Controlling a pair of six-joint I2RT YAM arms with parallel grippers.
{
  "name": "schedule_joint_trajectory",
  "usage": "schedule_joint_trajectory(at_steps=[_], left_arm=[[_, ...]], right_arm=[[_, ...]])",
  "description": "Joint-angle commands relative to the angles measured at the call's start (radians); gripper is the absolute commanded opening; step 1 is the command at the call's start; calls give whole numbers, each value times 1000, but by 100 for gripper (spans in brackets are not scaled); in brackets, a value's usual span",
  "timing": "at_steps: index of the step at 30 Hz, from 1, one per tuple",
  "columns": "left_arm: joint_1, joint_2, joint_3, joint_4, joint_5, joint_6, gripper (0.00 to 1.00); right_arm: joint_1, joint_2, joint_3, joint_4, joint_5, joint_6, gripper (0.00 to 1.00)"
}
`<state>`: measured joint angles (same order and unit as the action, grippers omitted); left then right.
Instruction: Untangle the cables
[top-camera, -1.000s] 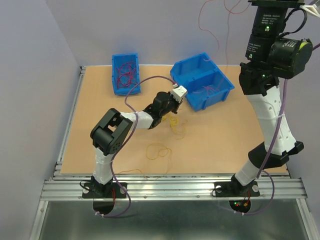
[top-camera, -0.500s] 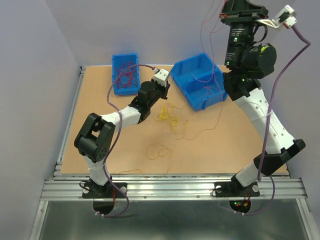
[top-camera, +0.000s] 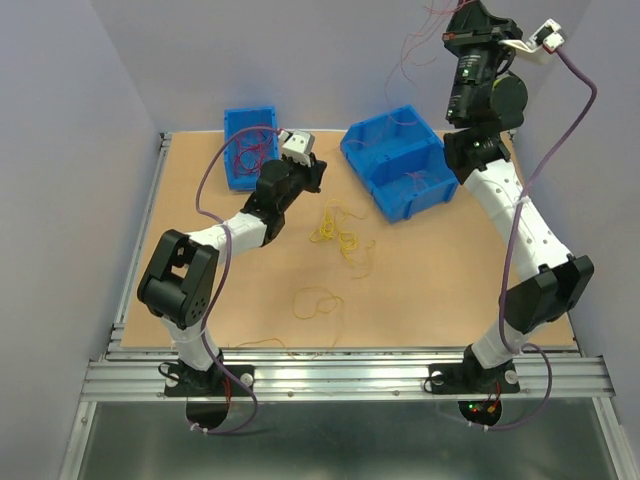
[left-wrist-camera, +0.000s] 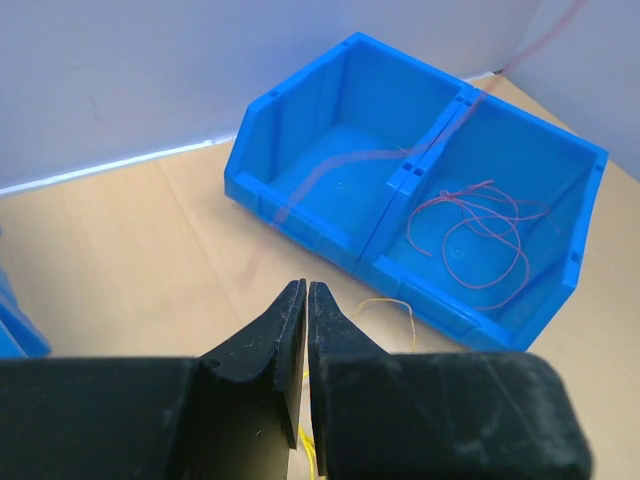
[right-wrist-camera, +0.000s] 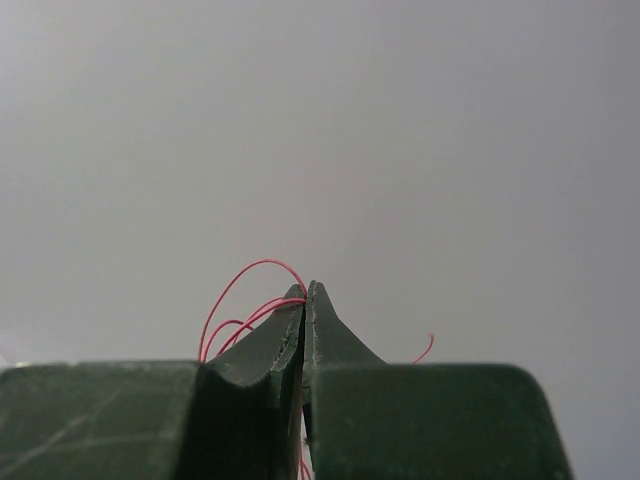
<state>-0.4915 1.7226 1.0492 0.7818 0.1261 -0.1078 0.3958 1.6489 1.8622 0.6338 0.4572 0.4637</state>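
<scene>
My right gripper (top-camera: 458, 22) is raised high above the back of the table and is shut on thin red cables (top-camera: 405, 45). Their loops stick out beside its tips in the right wrist view (right-wrist-camera: 240, 290). One red strand (left-wrist-camera: 330, 175) hangs slack across the double blue bin (left-wrist-camera: 300, 120). My left gripper (top-camera: 318, 170) is raised above the table beside the small blue bin (top-camera: 228, 150), jaws shut. A yellow strand (left-wrist-camera: 305, 445) shows in the slit between them. The yellow cable tangle (top-camera: 337, 228) lies on the table just below and right of it.
The small bin holds a tangle of red cables (top-camera: 252, 152). The double bin (top-camera: 395, 118) holds loose red cables in its right compartment (left-wrist-camera: 480, 230). A separate yellow loop (top-camera: 315, 300) lies nearer the front edge. Grey walls close in at the back and sides.
My left gripper has moved left and back, from the double bin toward the small bin. My right arm has swung left and down, holding the red cables.
</scene>
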Motion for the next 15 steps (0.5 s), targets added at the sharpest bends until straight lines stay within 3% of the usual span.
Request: schedule_joint_trajectory(at_steps=[1, 7, 15], left_arm=[[-5, -44, -8, 68, 20, -18, 17], [-4, -44, -12, 77, 24, -21, 17], [-4, -37, -14, 83, 30, -21, 17]], right_arm=[[-83, -12, -70, 44, 5, 111, 1], [-207, -50, -228, 46, -37, 268, 0], [-238, -70, -287, 64, -61, 260, 1]])
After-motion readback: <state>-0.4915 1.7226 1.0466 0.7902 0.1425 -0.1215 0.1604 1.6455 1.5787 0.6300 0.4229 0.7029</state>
